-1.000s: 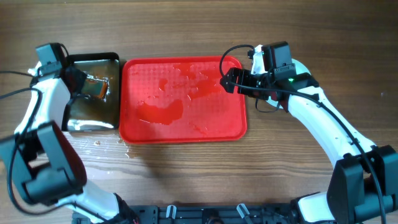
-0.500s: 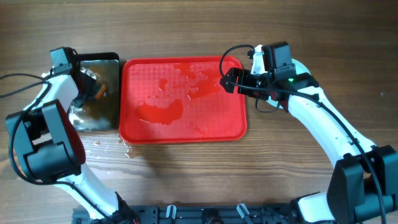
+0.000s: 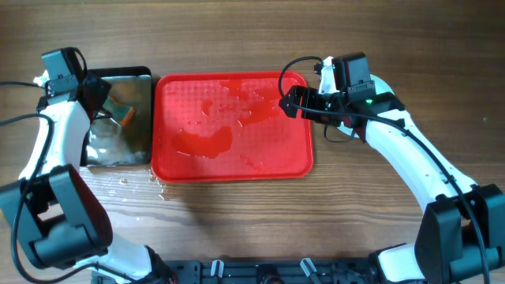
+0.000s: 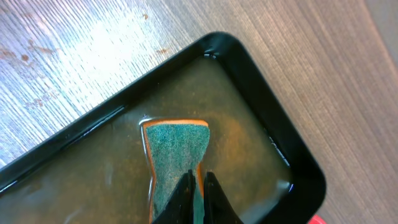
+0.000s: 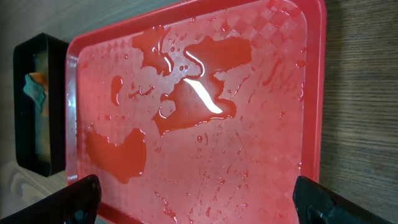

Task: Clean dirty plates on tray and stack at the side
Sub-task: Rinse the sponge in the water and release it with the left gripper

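Pinching the sponge (image 4: 177, 146) in the black tray (image 4: 273, 124) — my left gripper (image 4: 198, 186). Wide open over the tray (image 5: 314, 93) — my right gripper (image 5: 196, 193).

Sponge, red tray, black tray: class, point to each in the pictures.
sponge (image 4: 177, 146), left wrist view, green top face.
red tray (image 3: 276, 146), overhead view, bare textured floor.
black tray (image 4: 268, 112), left wrist view, right rim.

Overhead looks straight down on the wooden table (image 3: 237, 229). Left wrist sits close above the small black metal tray (image 4: 303, 163); right wrist views the large red plastic tray (image 5: 267, 143) obliquely, both seen overhead.
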Controlling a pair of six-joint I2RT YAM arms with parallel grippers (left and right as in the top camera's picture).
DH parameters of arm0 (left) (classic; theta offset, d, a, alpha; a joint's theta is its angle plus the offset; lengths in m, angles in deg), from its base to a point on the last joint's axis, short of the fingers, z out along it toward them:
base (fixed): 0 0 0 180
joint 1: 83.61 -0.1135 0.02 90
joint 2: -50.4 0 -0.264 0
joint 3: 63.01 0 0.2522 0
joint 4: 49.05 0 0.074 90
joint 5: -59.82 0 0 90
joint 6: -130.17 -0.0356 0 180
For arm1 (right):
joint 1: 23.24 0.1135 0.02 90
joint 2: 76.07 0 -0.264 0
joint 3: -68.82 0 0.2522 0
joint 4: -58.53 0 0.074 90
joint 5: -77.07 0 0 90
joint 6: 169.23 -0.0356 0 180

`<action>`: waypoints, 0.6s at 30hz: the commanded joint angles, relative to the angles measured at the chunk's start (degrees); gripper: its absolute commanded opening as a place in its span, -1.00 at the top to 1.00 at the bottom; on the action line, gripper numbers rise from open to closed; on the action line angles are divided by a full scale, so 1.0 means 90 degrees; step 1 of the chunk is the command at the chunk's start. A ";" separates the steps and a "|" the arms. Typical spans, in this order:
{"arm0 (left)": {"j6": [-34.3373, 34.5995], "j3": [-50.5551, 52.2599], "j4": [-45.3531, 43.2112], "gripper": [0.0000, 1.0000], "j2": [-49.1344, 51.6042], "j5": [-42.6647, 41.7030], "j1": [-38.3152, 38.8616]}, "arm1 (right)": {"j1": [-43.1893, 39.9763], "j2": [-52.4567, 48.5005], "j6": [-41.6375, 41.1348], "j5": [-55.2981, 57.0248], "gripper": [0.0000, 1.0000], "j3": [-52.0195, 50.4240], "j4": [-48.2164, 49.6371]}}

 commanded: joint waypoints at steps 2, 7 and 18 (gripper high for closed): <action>-0.0051 0.0022 -0.0260 0.92 0.0811 -0.0015 0.0007 | 0.0032 0.0015 0.0005 0.0073 -0.99 -0.0056 0.0005; -0.0053 0.0022 -0.0573 0.91 0.1729 0.0027 0.0007 | 0.0032 0.0015 0.0005 0.0073 -0.99 -0.0058 -0.0019; -0.0073 0.0019 -0.0136 0.92 0.0362 -0.0347 0.0015 | 0.0032 0.0015 0.0005 0.0075 -0.99 -0.0058 -0.0056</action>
